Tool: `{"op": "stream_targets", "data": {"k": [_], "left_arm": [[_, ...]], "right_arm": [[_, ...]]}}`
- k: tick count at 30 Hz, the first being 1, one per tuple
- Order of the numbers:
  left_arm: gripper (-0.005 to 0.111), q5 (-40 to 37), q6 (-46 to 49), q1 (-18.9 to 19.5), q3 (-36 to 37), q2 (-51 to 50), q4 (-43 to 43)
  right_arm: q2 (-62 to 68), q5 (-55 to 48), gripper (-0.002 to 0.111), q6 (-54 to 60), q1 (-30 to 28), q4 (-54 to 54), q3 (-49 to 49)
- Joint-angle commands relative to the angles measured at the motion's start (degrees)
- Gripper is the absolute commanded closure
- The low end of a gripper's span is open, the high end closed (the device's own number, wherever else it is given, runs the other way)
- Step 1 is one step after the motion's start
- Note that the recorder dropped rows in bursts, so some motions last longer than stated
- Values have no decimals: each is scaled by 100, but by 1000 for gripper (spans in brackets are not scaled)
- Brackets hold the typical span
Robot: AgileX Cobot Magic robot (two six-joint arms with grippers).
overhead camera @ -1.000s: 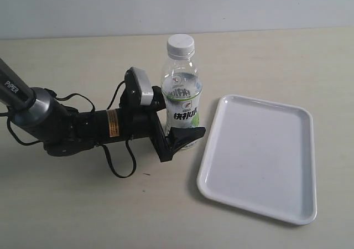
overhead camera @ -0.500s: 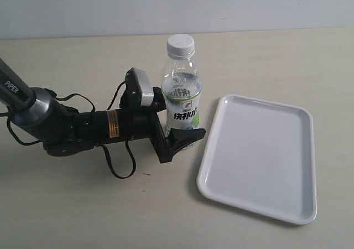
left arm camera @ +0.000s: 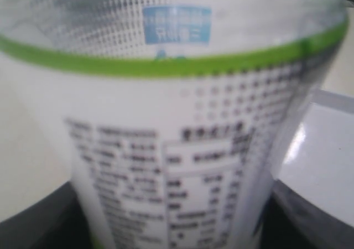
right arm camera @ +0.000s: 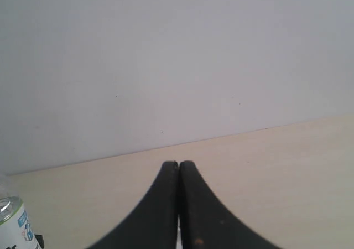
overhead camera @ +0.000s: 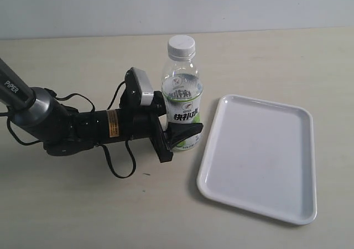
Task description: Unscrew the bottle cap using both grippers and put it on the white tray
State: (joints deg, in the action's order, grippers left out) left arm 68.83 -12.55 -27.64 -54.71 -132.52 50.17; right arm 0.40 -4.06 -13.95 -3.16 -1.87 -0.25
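The left end effector (overhead camera: 178, 125) pinches the upright bottle (overhead camera: 182, 102) low, at the white tray's (overhead camera: 260, 155) 9 o'clock, bottle cap (overhead camera: 181, 46) on. The right end effector (right arm camera: 178, 169) is pressed together, well apart. Twisting may spin or tip the bottle in that low grip.

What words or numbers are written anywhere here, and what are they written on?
"PiPER": white letters on the left arm.
Dark Chinese characters on the bottle label: too small to read surely.
Yellow label on that arm: print too small to read.
Fine print and a blue box on the bottle's back, in the left wrist view: blurred, unreadable.
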Motion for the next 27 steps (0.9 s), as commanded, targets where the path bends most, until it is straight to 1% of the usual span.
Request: {"op": "stream_targets", "data": {"k": [1,23,25,27], "left_arm": [[106,21,-31,-40,-12,-2,56],[106,53,-31,-40,-12,-2,108],[106,53,-31,-40,-12,-2,108],[106,53,-31,-40,-12,-2,108]], "right_arm": [[-40,51,108,35,-14,2,25],[-40,51,108,35,-14,2,25],[-40,184,108,19,-14,30,25],[-40,566,108,-179,-14,311,25]]}}
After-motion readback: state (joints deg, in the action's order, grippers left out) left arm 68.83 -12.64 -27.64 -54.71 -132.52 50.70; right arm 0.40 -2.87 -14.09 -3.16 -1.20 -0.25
